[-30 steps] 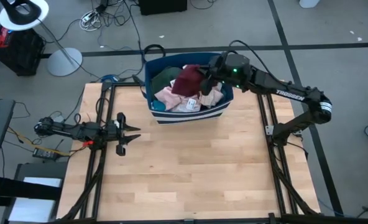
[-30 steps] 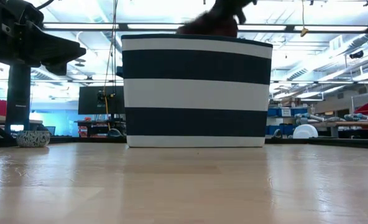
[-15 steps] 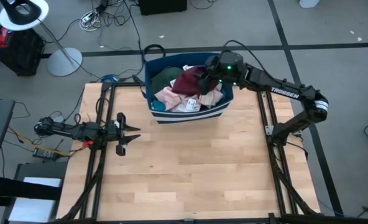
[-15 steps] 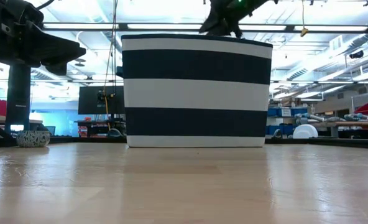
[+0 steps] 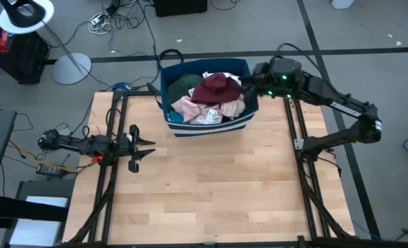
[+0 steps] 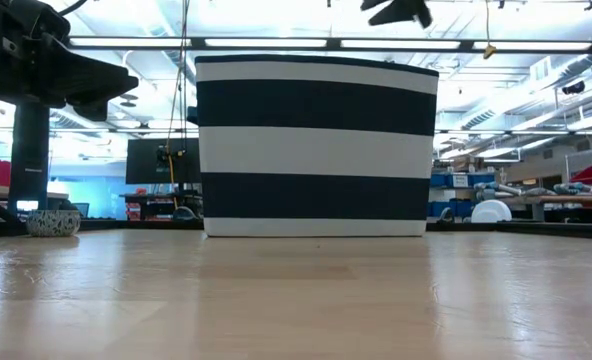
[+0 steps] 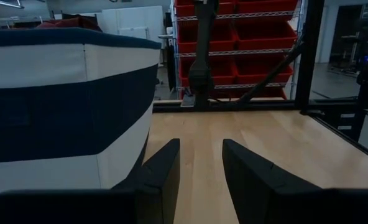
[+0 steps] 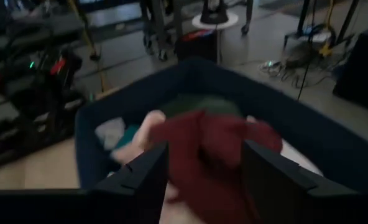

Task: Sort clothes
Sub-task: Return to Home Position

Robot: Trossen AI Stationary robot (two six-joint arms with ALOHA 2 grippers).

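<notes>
The maroon garment (image 5: 214, 87) tops the clothes (image 5: 194, 107) heaped inside the striped bin (image 5: 205, 129). The right gripper (image 5: 247, 85), fingers spread, hangs above the bin's right rim, clear of the garment. The left gripper (image 5: 146, 147), also spread, waits left of the bin.

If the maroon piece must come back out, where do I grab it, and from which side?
Pinch the bunched top of the maroon piece, probably coming straight down with the right tool. It lies heaped highest on the other clothes, and the walls of the bin block any sideways approach.
</notes>
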